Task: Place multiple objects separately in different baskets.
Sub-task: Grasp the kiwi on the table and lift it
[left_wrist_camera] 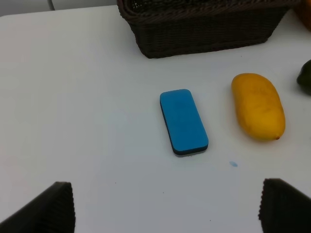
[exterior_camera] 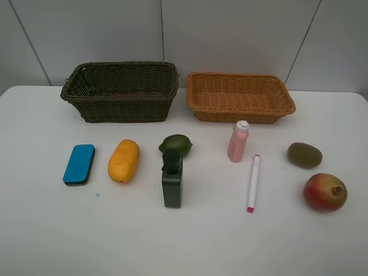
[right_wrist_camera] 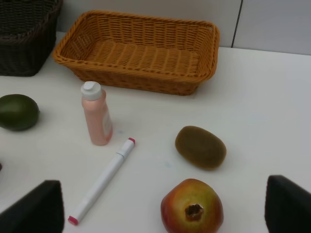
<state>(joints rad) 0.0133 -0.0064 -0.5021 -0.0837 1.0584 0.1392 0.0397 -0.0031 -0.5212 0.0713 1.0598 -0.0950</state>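
A row of objects lies on the white table in front of two empty baskets. From left to right: blue eraser (exterior_camera: 79, 164), mango (exterior_camera: 123, 160), avocado (exterior_camera: 176, 144) behind the dark green bottle (exterior_camera: 172, 183), pink bottle (exterior_camera: 238, 141), marker (exterior_camera: 253, 183), kiwi (exterior_camera: 304, 155), pomegranate (exterior_camera: 325, 192). The dark basket (exterior_camera: 119, 92) stands back left, the orange basket (exterior_camera: 240, 97) back right. My left gripper (left_wrist_camera: 165, 208) hangs open above the table short of the eraser (left_wrist_camera: 183, 122). My right gripper (right_wrist_camera: 162, 208) is open near the pomegranate (right_wrist_camera: 192, 207). Neither arm shows in the high view.
A grey wall runs behind the baskets. The table's (exterior_camera: 184, 241) front half is bare white surface with a tiny blue speck (exterior_camera: 97, 194) near the eraser.
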